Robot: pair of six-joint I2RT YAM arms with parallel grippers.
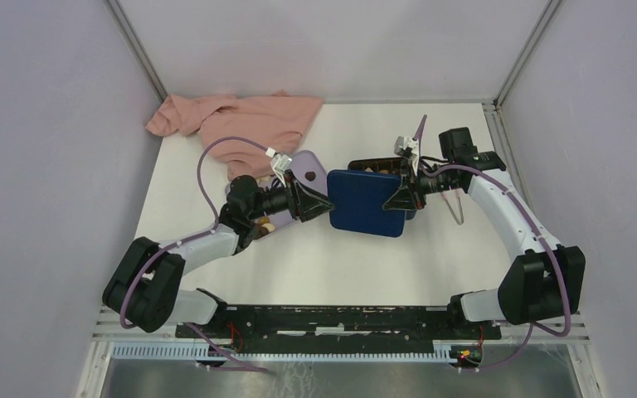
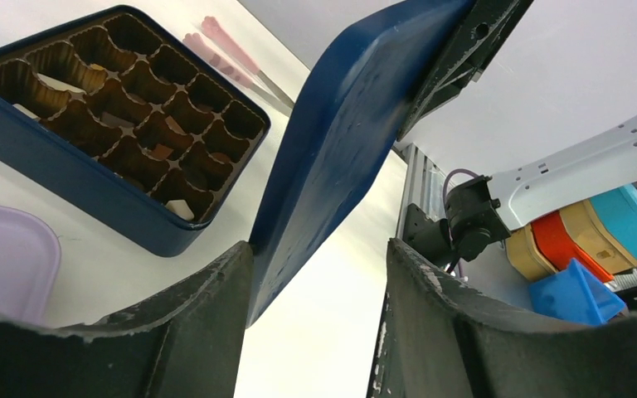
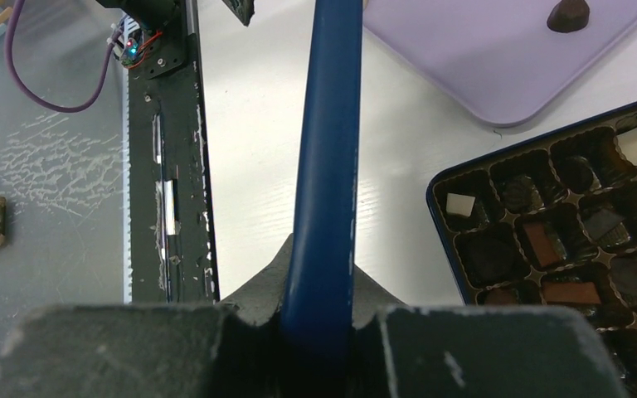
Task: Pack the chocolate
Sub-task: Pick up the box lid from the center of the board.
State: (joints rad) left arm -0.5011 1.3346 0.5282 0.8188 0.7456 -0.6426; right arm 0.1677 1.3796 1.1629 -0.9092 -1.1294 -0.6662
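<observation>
Your right gripper [image 3: 319, 327] is clamped tight on the lid [image 3: 328, 124] edge, your left gripper [image 2: 319, 274] gapes partway around its other edge without pinching it, and the chocolate [image 3: 547, 242] sits in the box [image 2: 66, 174] cells, several pieces on the lilac tray [image 3: 464, 66].

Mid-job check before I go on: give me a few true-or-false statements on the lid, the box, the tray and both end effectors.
1. The right end effector is clamped on the blue lid. True.
2. The lid lies shut on the box. False: it is held in the air, clear of the open box.
3. A dark chocolate lies on the lilac tray. True.
4. The box's cups are all empty. False: many hold chocolates.
5. The left end effector is clamped on the lid. False: the lid's edge sits between its fingers, with a gap on one side.
</observation>
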